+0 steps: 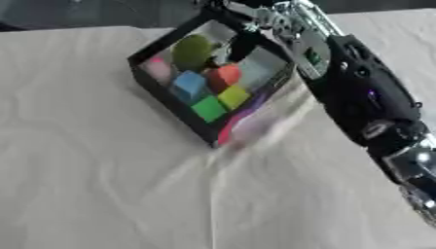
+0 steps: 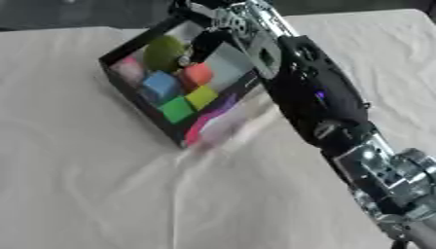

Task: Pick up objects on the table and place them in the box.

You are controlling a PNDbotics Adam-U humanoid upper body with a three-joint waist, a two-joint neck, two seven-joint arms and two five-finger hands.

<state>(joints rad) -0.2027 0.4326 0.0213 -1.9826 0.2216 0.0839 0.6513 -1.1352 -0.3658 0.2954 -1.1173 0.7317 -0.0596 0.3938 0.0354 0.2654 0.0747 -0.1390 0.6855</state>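
Observation:
A black box (image 1: 167,95) stands tilted in the picture at the far middle of the table. Inside lie a green rounded thing (image 1: 192,50), a red piece (image 1: 226,75), a blue cube (image 1: 189,83), a yellow cube (image 1: 233,96), a green cube (image 1: 208,108) and something pink (image 1: 156,65). My right hand (image 1: 245,41) reaches over the box's far side and dips into it just above the red piece. Blur hides how the hand stands and whether it touches the red piece. My left hand does not show.
My right forearm (image 2: 315,97) runs from the lower right corner up to the box, crossing the right part of the table. A wrinkled white cloth (image 1: 102,185) covers the table. A pink-purple smear (image 1: 241,122) shows at the box's near corner.

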